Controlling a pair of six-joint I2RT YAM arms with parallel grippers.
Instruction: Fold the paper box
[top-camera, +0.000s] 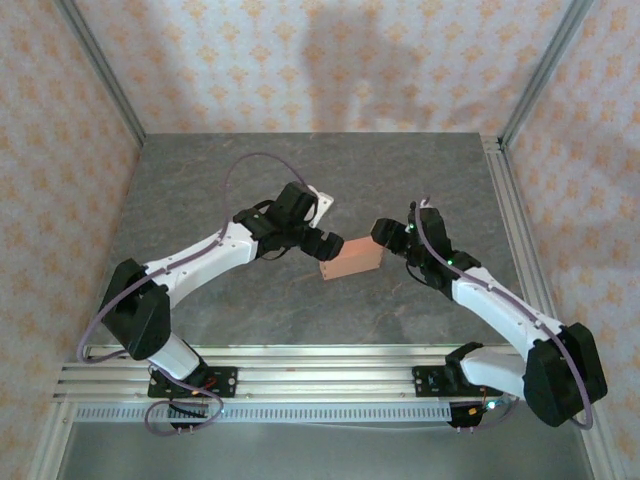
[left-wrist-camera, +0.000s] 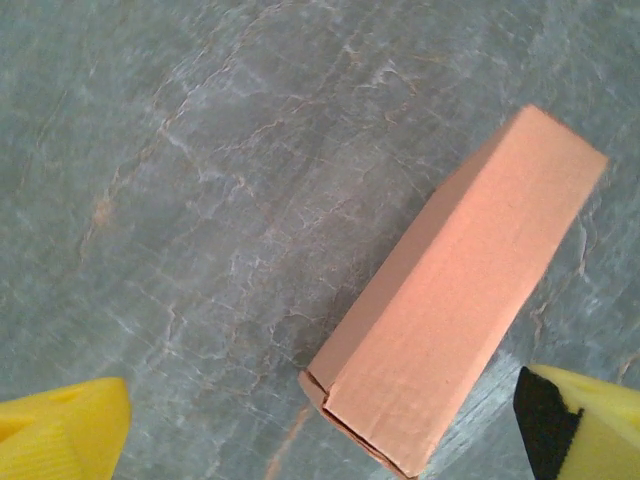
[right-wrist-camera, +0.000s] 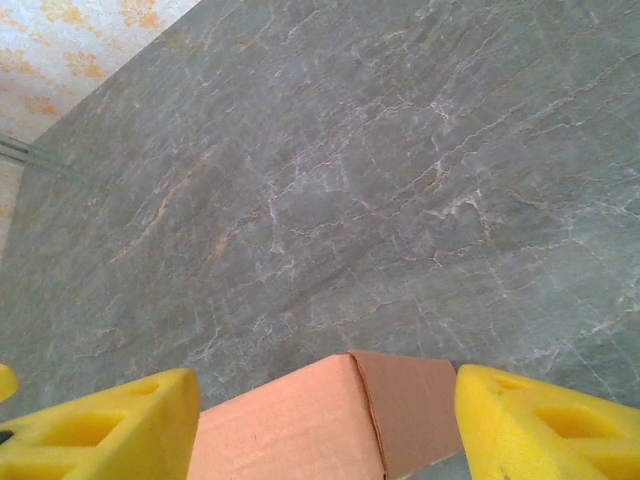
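Two grippers flank the box (top-camera: 350, 258), which sits folded shut on the table (top-camera: 250, 320), about mid-table. Left gripper (top-camera: 325, 243) is at its left end, jaws spread wide and gripping nothing; its wrist view has the box lying flat between the fingers (left-wrist-camera: 62, 432), nearer the right one. Right gripper (top-camera: 385, 235) is at the other end, jaws parted astride a box corner. Contact there is unclear.

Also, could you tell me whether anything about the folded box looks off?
Only slightly: on the paper box, the end flap nearest the left wrist camera shows a thin dark gap along its seam, so it may not be fully tucked. Otherwise it looks intact on the table.
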